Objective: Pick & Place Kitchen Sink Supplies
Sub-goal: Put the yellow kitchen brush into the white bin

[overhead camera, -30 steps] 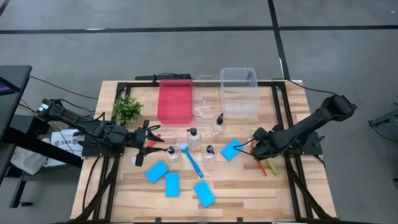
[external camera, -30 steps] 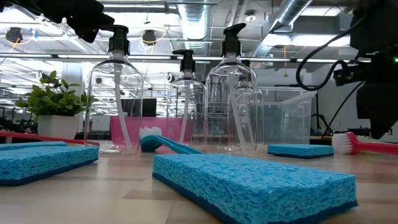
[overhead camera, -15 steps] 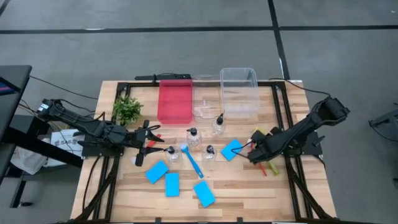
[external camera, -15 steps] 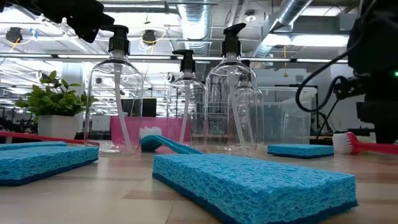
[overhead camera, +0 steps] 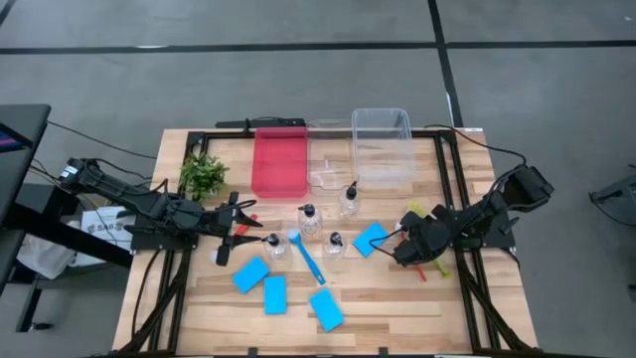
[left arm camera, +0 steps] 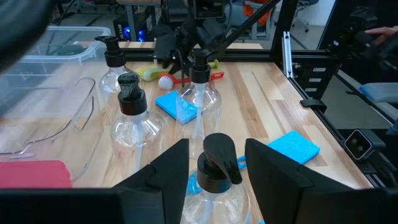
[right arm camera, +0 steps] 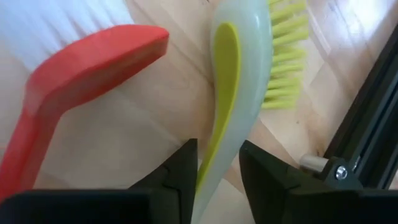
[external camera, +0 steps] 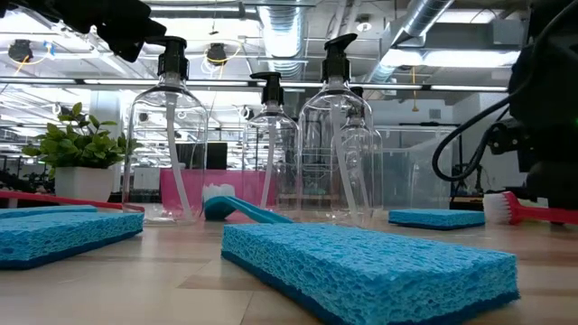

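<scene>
A yellow-green brush (right arm camera: 233, 93) and a red brush (right arm camera: 81, 68) lie side by side on the wood near the table's right rail. My right gripper (right arm camera: 219, 152) stands steeply over them (overhead camera: 405, 253), its two fingers closed in on the yellow-green brush's handle. My left gripper (left arm camera: 216, 168) hovers open at the table's left (overhead camera: 237, 231). It faces a clear pump bottle (left arm camera: 214, 171) and touches nothing. Other bottles (overhead camera: 309, 219), blue sponges (overhead camera: 250, 273) and a blue brush (overhead camera: 308, 259) rest on the tabletop. My right gripper has the yellow-green brush's handle (right arm camera: 217, 177) between its two fingers (right arm camera: 183, 171), a short way behind the bristle head. The fingers come from above, slanting down, and lie across the handle. The brush lies flat on the table, beside the red brush.
A red tray (overhead camera: 279, 162) and clear bins (overhead camera: 383, 147) stand at the far edge, and a small plant (overhead camera: 203, 176) at the far left. The black frame rail (right arm camera: 367, 118) runs close beside the brushes. A blue sponge (overhead camera: 371, 239) lies just left of my right gripper.
My right gripper has sunk toward the table onto the brushes and tipped more steeply down, its arm folding lower. The brushes, bottles and sponges lie where they were.
</scene>
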`<act>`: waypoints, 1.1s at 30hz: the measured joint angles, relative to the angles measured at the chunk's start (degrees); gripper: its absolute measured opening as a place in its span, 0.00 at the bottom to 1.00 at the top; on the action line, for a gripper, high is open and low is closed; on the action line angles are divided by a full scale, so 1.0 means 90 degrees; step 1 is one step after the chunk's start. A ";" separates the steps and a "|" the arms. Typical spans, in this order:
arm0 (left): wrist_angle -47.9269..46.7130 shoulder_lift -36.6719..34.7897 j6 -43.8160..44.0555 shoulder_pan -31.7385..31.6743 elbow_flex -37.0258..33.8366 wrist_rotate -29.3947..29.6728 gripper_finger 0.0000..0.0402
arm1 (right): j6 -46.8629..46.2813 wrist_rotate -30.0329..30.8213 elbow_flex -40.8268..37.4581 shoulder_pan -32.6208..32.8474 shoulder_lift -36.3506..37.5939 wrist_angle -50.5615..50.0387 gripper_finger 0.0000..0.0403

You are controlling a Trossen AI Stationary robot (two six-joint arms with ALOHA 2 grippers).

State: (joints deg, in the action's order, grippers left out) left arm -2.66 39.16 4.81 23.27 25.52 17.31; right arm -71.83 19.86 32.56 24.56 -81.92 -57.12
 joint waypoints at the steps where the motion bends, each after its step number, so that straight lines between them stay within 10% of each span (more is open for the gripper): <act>1: 0.0001 0.0000 0.0000 0.0000 0.0001 0.0000 0.40 | 0.0002 -0.0025 0.0002 -0.0001 0.0048 -0.0011 0.24; 33: 0.0001 0.0000 -0.0004 0.0000 -0.0001 0.0001 0.40 | 0.0049 0.0136 -0.0009 0.0033 0.1551 -0.0308 0.10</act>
State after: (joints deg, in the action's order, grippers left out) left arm -2.66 39.16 4.78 23.27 25.52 17.32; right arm -71.39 21.09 32.48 24.85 -67.96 -59.89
